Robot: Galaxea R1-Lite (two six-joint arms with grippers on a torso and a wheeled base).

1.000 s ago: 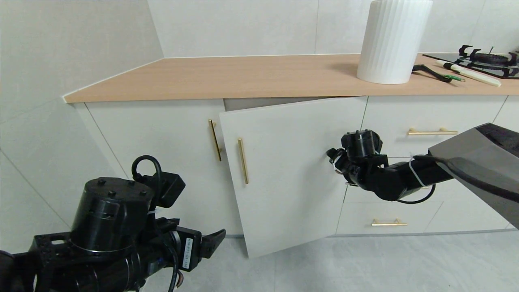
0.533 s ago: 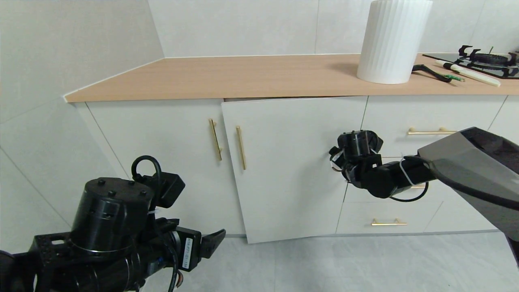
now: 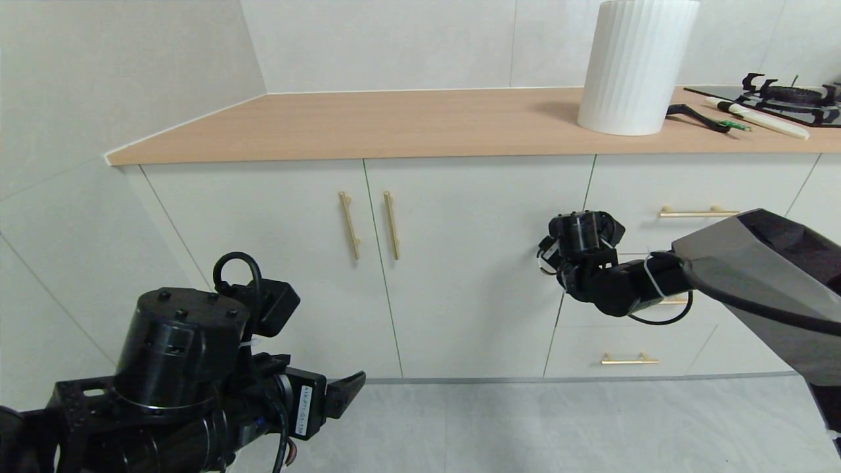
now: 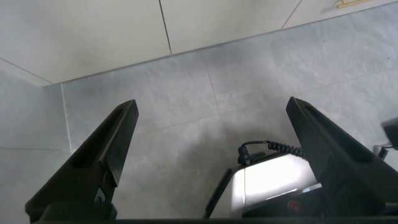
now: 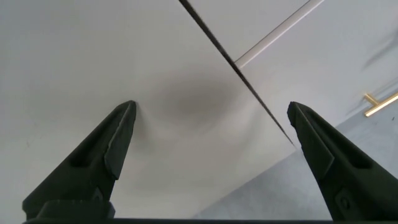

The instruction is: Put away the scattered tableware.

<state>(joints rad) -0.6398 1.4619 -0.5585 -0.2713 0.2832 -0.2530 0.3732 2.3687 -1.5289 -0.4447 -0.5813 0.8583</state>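
A kitchen cupboard front. We took the white flat-fronted cabinet door (image 3: 473, 263), with its slim vertical brass handle (image 3: 391, 225), as our landmark. The door sat flush with its neighbours, no gap showing along its top edge.

The right gripper (image 5: 210, 109) was at the door's right edge, about mid-height. Its two black fingers were spread wide, holding nothing, and their tips were close against the door's plain face. We could not tell whether they touched it. The left gripper (image 4: 211, 109) hung low, down and to the left of the door, over the grey tiled floor. It was also spread wide and empty.

Tableware lay on the pale wooden countertop (image 3: 394, 121), above the door and well off to its right: a black-handled utensil (image 3: 696, 117) and a long white knife-like tool (image 3: 765, 120). Both rested just beyond a tall white ribbed cylinder (image 3: 634, 66).

We judged the step in hand to be pushing the door shut, and that it looked complete. The next move would call for drawing the right arm back off the door. The pieces on the countertop would then need gathering.

One second before, the door stood swung ajar, its lower corner out over the floor. Half a second before, it was nearly shut. The right arm had followed it inward, while the left arm had not moved.
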